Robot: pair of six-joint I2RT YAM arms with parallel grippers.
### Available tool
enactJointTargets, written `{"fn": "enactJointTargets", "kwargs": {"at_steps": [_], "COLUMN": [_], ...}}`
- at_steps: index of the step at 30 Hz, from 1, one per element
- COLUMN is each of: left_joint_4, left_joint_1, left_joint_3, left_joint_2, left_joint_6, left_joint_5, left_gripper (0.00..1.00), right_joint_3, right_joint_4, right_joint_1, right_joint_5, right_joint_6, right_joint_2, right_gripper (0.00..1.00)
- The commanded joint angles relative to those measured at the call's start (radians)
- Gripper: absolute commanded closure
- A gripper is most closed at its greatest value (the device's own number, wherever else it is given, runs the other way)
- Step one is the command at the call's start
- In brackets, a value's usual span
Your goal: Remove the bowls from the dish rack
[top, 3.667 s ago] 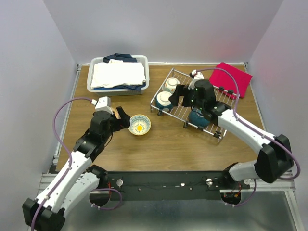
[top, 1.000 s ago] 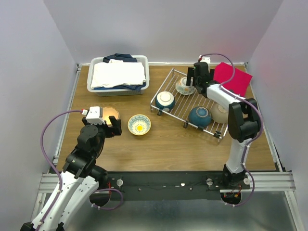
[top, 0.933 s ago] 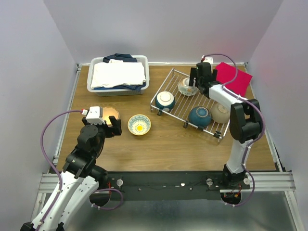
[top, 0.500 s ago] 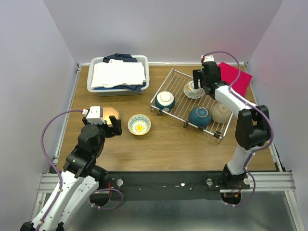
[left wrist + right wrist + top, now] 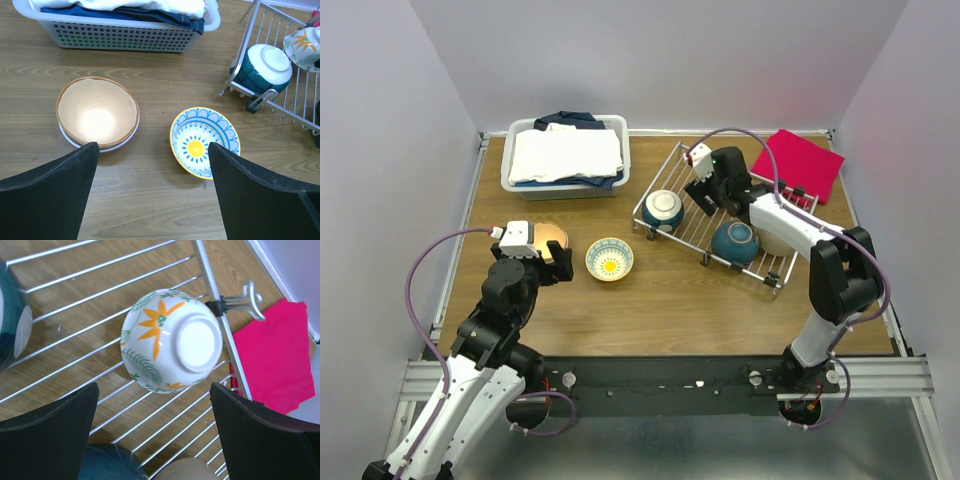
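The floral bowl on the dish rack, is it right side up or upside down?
Upside down. In the right wrist view the floral bowl shows its round white foot towards the camera, none of its inside is visible, and it lies on the dish rack wires.

Silver metal wire dish rack [image 5: 692, 222], bright and smooth, floral bowl [image 5: 170, 340] between the right fingers [image 5: 45, 440] glossy glazed ceramic, tan bowl [image 5: 97, 112] ahead of the left fingers [image 5: 45, 200] duller and speckled, fingers matt black plastic, table [image 5: 150, 210] satin wood-grain, pink cloth [image 5: 270, 355] matt.
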Motion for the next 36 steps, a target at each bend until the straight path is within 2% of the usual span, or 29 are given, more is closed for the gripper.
{"fn": "enactJointTargets", "kwargs": {"at_steps": [1, 9, 20, 26, 30, 36], "left_joint_4": [0.016, 0.013, 0.013, 0.015, 0.015, 0.013], "left_joint_1": [0.006, 0.006, 0.006, 0.006, 0.006, 0.006], "left_joint_3": [-0.005, -0.005, -0.005, -0.005, -0.007, -0.005], "left_joint_2": [0.001, 0.000, 0.000, 0.003, 0.001, 0.001], "left_joint_6": [0.009, 0.010, 0.010, 0.011, 0.011, 0.011], "left_joint_5": [0.001, -0.005, -0.012, -0.006, -0.006, -0.003], "left_gripper": [0.01, 0.01, 0.01, 0.01, 0.01, 0.01], "right_joint_3": [0.023, 0.078, 0.034, 0.020, 0.024, 0.008], "right_joint_4": [-0.011, 0.035, 0.170, 0.170, 0.130, 0.150], "right_joint_1": [0.045, 0.076, 0.093, 0.099, 0.102, 0.099], "right_joint_5": [0.069, 0.173, 0.351, 0.353, 0.275, 0.256], "right_joint_6": [-0.120, -0.165, -0.234, -0.238, -0.221, -0.215], "right_joint_2": [0.070, 0.188, 0.266, 0.298, 0.297, 0.312], "right_gripper": [0.00, 0.00, 0.00, 0.00, 0.00, 0.00]}}
